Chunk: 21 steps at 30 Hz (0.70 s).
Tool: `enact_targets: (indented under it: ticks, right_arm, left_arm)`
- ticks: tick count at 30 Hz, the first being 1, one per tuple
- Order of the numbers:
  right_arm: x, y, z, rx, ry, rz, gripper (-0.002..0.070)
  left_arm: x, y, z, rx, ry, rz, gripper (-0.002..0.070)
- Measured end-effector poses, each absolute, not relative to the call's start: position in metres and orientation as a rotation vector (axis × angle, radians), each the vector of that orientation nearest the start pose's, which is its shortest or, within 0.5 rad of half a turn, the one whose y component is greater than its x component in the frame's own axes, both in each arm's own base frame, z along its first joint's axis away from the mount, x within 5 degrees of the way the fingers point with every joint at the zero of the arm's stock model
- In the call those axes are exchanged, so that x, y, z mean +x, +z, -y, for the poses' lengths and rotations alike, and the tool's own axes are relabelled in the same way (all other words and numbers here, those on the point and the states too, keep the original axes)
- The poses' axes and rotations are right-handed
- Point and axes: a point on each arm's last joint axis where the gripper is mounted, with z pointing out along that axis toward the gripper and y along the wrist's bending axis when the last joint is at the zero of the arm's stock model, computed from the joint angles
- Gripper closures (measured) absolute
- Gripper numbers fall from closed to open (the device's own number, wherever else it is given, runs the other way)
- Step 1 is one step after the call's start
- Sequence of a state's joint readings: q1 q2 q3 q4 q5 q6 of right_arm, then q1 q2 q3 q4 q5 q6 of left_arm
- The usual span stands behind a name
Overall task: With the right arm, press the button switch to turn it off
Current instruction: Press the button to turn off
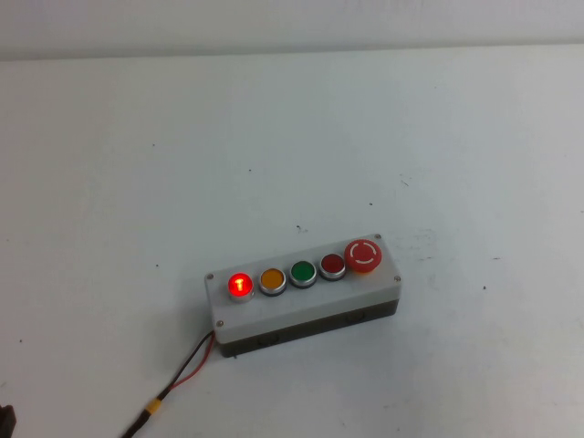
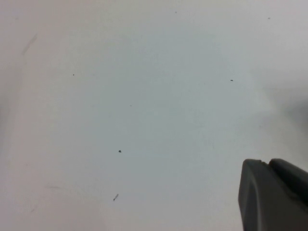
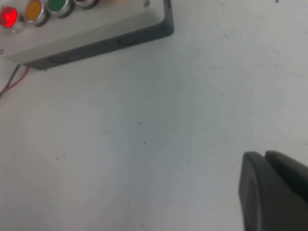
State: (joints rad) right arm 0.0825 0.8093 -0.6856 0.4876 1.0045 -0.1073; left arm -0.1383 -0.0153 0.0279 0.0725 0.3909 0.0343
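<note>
The button switch (image 1: 240, 285) is a small round red pushbutton, glowing, at the left end of the grey box (image 1: 301, 308), next to an orange button (image 1: 273, 280). It also shows glowing in the right wrist view (image 3: 8, 17). Neither arm shows in the high view. My right gripper (image 3: 264, 156) hangs over bare table on the near side of the box (image 3: 96, 36), well away from the switch, its fingers together and empty. My left gripper (image 2: 268, 163) is over bare table, fingers together and empty.
Along the box follow a green button (image 1: 303, 273), a darker red button (image 1: 332, 265) and a large red mushroom button (image 1: 363, 255). Red and black wires (image 1: 187, 370) run from the box's left end toward the front edge. A dark object (image 1: 5, 422) sits at the front left corner.
</note>
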Motion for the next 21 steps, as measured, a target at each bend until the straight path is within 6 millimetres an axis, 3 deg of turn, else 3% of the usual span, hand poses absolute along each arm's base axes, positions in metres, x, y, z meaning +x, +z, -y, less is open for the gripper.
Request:
enact_targets:
  ticks: [4,8,16,21]
  right_arm:
    - [0.161,0.311,-0.062,-0.179,0.563,-2.632,0.0691]
    - [0.189,0.32,-0.099,-0.329,0.492,-2.69,0.0691]
    - [0.229,0.312,-0.226,-0.746,0.351,-2.711,0.0691]
    - [0.252,0.307,-0.286,-0.867,0.341,-2.707,0.0691]
  left_arm:
    - [0.052,0.17,0.005,0.207,0.001,-1.875,0.0677]
    - [0.052,0.17,0.005,0.207,0.001,-1.875,0.0677]
    - [0.052,0.17,0.005,0.207,0.001,-1.875,0.0677]
    - [0.052,0.17,0.005,0.207,0.001,-1.875,0.0677]
